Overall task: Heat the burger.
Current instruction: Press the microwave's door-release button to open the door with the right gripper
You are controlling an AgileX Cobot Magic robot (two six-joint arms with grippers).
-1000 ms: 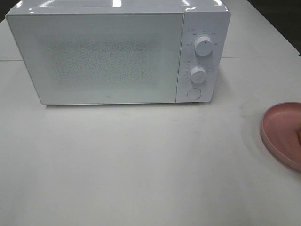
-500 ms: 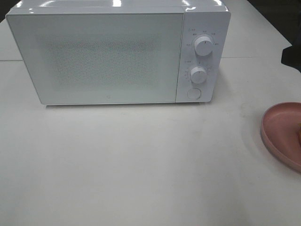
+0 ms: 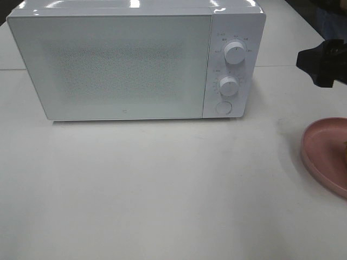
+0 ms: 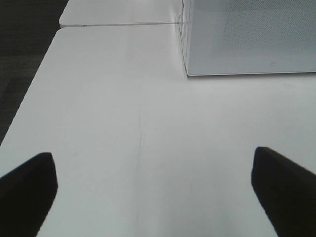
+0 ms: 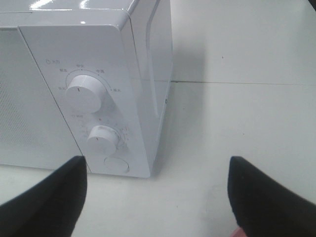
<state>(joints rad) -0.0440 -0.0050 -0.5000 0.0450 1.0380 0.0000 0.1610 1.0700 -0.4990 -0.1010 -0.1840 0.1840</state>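
Note:
The white microwave [image 3: 124, 65] stands at the back of the table with its door shut; its two knobs [image 3: 234, 51] and round button [image 3: 223, 108] are on its right side. The pink plate [image 3: 322, 151] lies at the right edge, cut off by the frame. The burger just shows on it at that edge. My right gripper [image 3: 320, 65] hovers to the right of the microwave, behind the plate. In the right wrist view it [image 5: 158, 160] is open and empty, facing the control panel [image 5: 94, 98]. My left gripper [image 4: 153, 155] is open and empty over bare table left of the microwave [image 4: 247, 39].
The white table [image 3: 162, 189] stretches in front of the microwave. A seam between two tabletops runs behind it [image 4: 118, 23]. The table's left edge drops to dark floor [image 4: 24, 74].
My right arm has come into the exterior view from the right edge and moved left toward the microwave's control side. The microwave and plate have not moved.

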